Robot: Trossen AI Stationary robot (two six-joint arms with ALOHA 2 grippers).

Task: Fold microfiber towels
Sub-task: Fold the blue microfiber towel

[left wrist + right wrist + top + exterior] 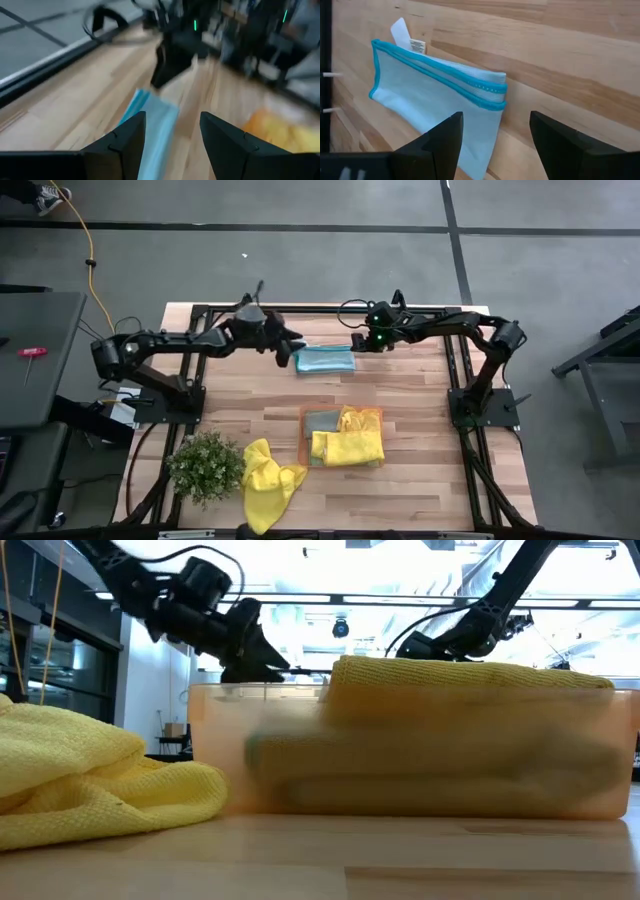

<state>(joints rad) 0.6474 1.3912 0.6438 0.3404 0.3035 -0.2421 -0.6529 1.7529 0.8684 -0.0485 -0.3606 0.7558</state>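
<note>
Blue towel (437, 107) lies folded on the surface between both sets of spread, empty fingers (440, 142), so I'd have the left fingers (125, 142) pinch one end, right the other, and fold evenly.

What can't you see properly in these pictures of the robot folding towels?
- Low view: the orange bin has a cloudy wall, so the towels inside are only smears.
- High view: the grey towel in the bin is too small to tell how it is folded.
- Left wrist view: motion blur smears the light blue towel past the left claw.
- Right wrist view: the right claw fingers cover the towel's near edge.
</note>
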